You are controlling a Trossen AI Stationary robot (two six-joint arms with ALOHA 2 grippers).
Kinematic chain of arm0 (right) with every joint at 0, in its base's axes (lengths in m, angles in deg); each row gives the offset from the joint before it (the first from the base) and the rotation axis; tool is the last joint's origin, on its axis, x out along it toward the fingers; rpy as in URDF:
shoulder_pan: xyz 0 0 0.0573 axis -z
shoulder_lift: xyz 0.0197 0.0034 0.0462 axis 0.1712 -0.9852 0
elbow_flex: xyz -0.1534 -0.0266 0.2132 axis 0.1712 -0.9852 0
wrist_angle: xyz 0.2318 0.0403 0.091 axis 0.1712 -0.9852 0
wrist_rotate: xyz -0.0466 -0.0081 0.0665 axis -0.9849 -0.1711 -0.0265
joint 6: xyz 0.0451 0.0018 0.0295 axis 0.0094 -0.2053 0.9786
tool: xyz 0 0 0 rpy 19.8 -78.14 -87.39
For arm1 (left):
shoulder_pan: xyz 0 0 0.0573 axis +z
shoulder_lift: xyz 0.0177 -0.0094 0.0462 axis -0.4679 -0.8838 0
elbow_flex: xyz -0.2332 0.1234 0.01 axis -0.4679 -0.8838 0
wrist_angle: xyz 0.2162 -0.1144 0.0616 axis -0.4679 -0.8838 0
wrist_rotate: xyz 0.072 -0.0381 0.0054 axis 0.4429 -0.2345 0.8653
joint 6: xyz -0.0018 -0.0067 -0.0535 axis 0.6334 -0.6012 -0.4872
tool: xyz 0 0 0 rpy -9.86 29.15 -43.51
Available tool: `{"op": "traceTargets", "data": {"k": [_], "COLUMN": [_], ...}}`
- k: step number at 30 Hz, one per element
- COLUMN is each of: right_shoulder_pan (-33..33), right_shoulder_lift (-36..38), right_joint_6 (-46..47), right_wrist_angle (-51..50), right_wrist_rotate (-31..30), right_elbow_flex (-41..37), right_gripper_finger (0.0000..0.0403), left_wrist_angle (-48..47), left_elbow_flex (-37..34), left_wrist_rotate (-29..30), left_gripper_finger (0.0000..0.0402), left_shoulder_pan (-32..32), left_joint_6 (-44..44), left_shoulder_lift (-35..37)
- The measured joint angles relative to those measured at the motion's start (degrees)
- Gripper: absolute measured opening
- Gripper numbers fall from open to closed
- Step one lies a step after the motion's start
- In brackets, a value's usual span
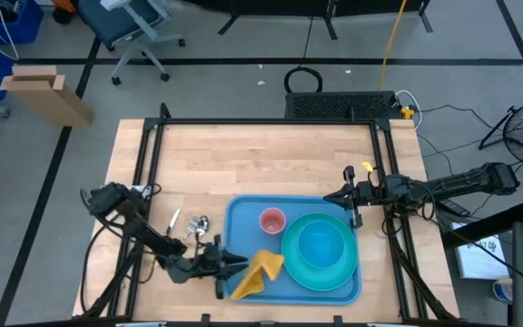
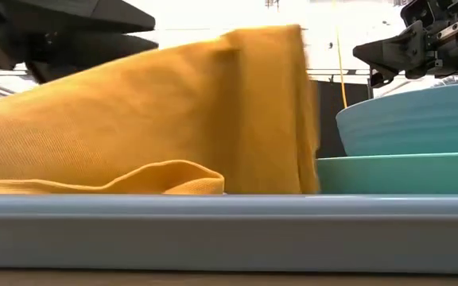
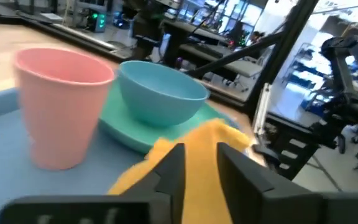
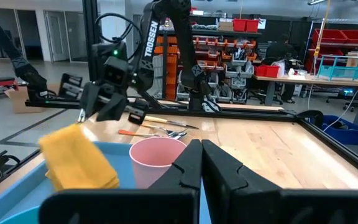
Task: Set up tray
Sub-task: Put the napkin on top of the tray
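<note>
Where the pale wooden bench runs bare toward its far edge, plenty of open room; crowded only at the near edge, with the large flat blue plastic tray lying near-centre, its near rim close to the bench's front edge. On the tray: round turquoise plate with a turquoise bowl sitting on it, small pink plastic cup just beside the plate, folded mustard-yellow cloth napkin over the tray's near-left corner. Left gripper at the tray's left rim, jaws opening at the napkin's edge, cloth lifted and draped. Right gripper hovering just past the tray's far-right corner, jaws pressed together on nothing. Metal cutlery loose on the bench left of the tray, near the left arm.

Seen from table height only: tray rim filling the foreground, napkin rising well above it, hiding the cup. Seen through the right wrist camera alone: cutlery lying beyond the cup, shelves and a person far back in the room.
</note>
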Motion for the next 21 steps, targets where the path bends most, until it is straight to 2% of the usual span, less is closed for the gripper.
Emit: {"op": "traceTargets", "data": {"k": [5, 8, 13, 17, 19, 21], "right_shoulder_pan": [0.0, 0.0, 0.0, 0.0, 0.0, 0.0], "right_shoulder_lift": [0.0, 0.0, 0.0, -0.1, 0.0, 0.0], "right_joint_6": [0.0, 0.2, 0.9, 0.9, 0.9, 0.9], "right_wrist_angle": [0.1, 0.1, 0.1, 0.2, 0.1, -0.5], "right_wrist_rotate": [0.0, 0.0, 0.0, -0.1, -0.8, -2.4], "right_elbow_flex": [0.0, 0.0, 0.0, 0.5, 0.5, 0.5], "right_gripper_finger": [0.0, 0.0, 0.0, 0.0, 0.0, 0.0], "left_wrist_angle": [-10.2, -12.9, -13.3, -14.1, -21.0, -36.9], "left_elbow_flex": [-3.4, -3.6, -1.8, -1.4, 2.2, 9.7], "left_wrist_rotate": [3.6, 2.6, -0.5, -3.0, -4.8, -7.6], "left_gripper_finger": [0.0166, 0.02, 0.0217, 0.0218, 0.0218, 0.0218], "left_shoulder_pan": [-0.6, -0.7, -1.6, -2.1, -2.0, -1.1], "left_joint_6": [-4.4, -5.0, 3.3, 2.7, 1.9, 0.3], "left_shoulder_lift": [5.2, 7.7, 10.0, 11.2, 11.2, 11.2]}}
